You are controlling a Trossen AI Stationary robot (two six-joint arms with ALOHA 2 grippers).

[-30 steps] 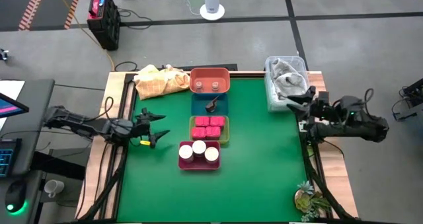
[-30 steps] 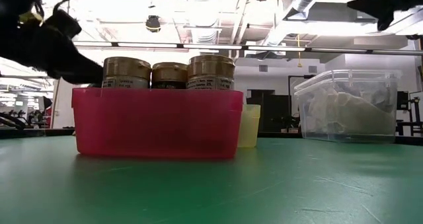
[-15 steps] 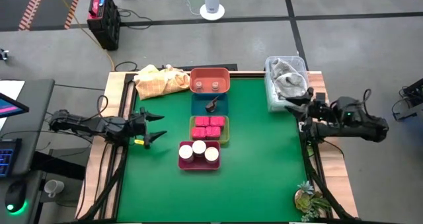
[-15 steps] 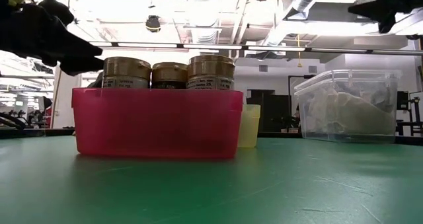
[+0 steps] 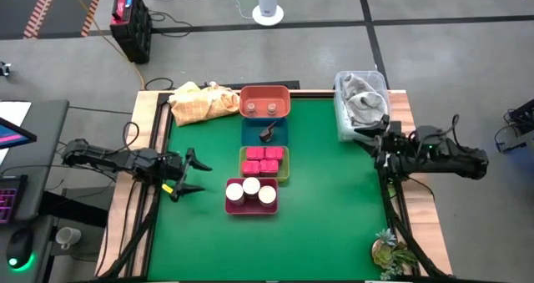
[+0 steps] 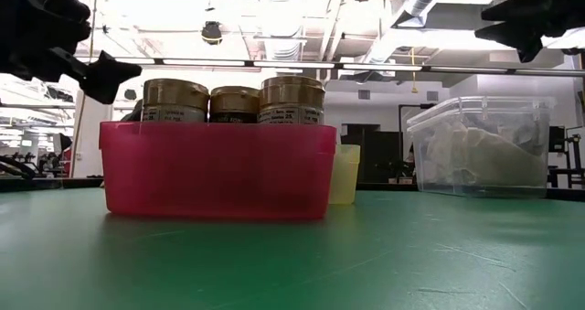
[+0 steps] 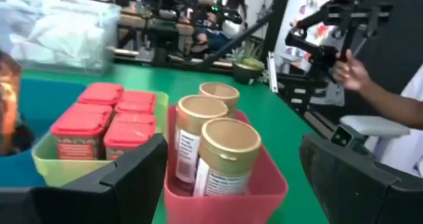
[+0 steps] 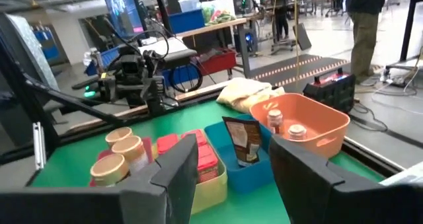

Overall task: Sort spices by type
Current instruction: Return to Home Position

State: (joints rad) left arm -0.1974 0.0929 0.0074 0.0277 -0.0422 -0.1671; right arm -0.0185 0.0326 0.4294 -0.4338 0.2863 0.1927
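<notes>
The table top is a matt green mat, faintly scuffed, edged by a bare pale wood frame. The red bin and yellow-green tray are translucent, slightly glossy plastic, the orange tray and blue tray are opaque and smooth, and the storage box is clear plastic holding crumpled grey cloth, with a wrinkled yellow cloth nearby. The tubs have matt cream tops and paper labels, the pink blocks have smooth plastic lids, and the dark brown piece has a shiny, foil-like skin.
</notes>
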